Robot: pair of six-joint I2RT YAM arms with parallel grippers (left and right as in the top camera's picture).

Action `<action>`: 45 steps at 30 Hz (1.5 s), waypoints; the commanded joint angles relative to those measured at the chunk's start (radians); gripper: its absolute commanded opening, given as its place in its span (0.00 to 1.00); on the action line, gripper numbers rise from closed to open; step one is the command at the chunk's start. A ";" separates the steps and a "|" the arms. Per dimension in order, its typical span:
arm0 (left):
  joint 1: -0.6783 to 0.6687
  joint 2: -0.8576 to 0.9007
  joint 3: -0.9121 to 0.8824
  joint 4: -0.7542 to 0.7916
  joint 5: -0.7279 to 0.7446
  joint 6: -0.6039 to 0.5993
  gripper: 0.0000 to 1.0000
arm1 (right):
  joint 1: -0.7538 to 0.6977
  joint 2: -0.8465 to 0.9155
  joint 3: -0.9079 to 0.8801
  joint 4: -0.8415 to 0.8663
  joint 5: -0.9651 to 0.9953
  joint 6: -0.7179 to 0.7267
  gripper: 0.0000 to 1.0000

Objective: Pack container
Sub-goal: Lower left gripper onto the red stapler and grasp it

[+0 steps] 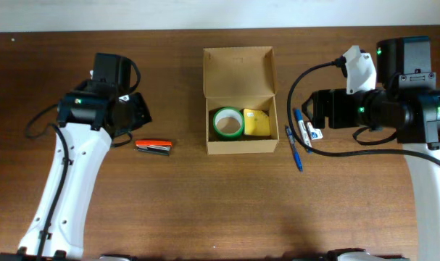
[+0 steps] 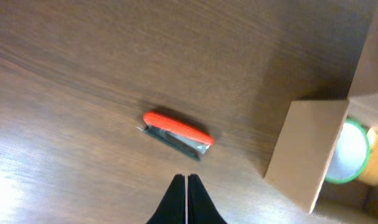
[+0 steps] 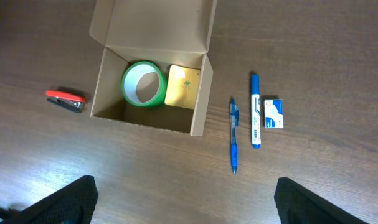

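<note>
The tan cardboard container [image 1: 241, 143] stands open at the table's middle, its flap lid [image 1: 238, 71] folded back. Inside lie a green tape roll [image 1: 227, 122] and a yellow block [image 1: 257, 123]; both also show in the right wrist view, roll [image 3: 142, 84] and block [image 3: 182, 86]. A red stapler [image 1: 154, 146] lies left of the box, also in the left wrist view [image 2: 177, 133]. My left gripper [image 2: 187, 179] is shut and empty, just short of the stapler. My right gripper [image 3: 185, 199] is open and empty, held high, right of the box.
Right of the box lie a blue pen [image 1: 293, 149], a blue and white marker [image 1: 301, 128] and a small blue and white eraser [image 1: 314, 132]. They also show in the right wrist view: pen [image 3: 233, 135], marker [image 3: 255, 111], eraser [image 3: 273, 113].
</note>
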 commanded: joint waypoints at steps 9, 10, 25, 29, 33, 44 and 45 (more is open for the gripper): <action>0.004 0.000 -0.041 0.052 0.092 -0.194 1.00 | -0.006 -0.002 0.005 0.021 -0.016 -0.009 1.00; 0.004 0.003 -0.045 0.052 0.092 -0.259 1.00 | -0.006 -0.002 0.005 0.021 -0.016 -0.009 0.99; 0.004 0.291 -0.124 0.056 0.153 -0.699 1.00 | -0.006 -0.002 0.005 0.022 -0.016 -0.009 0.99; 0.004 0.383 -0.124 0.079 0.167 -0.699 1.00 | -0.006 -0.002 0.005 0.022 -0.016 -0.009 0.99; 0.004 0.425 -0.124 0.139 0.166 -0.698 1.00 | -0.006 -0.002 0.005 0.022 -0.016 -0.009 0.99; 0.004 0.496 -0.124 0.179 0.148 -0.695 1.00 | -0.006 -0.002 0.005 0.021 -0.016 -0.009 0.99; 0.004 0.496 -0.124 0.179 0.138 -0.694 1.00 | -0.006 -0.002 0.005 0.021 -0.016 -0.009 0.99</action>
